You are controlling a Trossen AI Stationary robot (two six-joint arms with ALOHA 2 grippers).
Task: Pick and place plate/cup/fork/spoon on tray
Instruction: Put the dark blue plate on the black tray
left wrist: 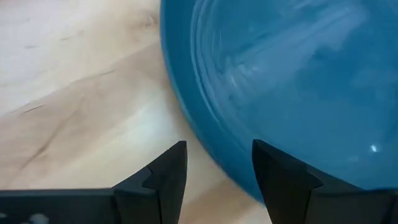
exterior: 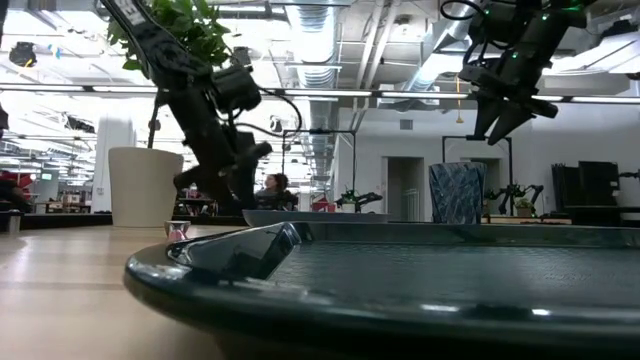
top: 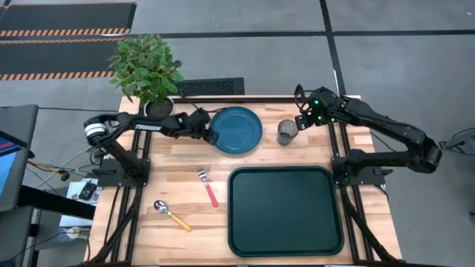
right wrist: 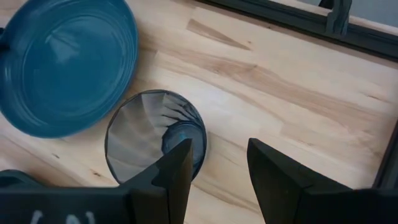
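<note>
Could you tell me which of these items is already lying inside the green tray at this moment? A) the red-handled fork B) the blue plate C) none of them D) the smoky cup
C: in the high view the tray holds nothing, with the plate and cup behind it near the table's far edge, and the fork on the wood to its left.

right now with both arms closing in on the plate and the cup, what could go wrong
1. The left claw stands open at the rim of the plate; closing on that shallow edge, it may slip or push the plate across the table.
2. The right claw hovers open above the cup, off to one side; coming down like this, a finger could hit the rim and tip it.
</note>
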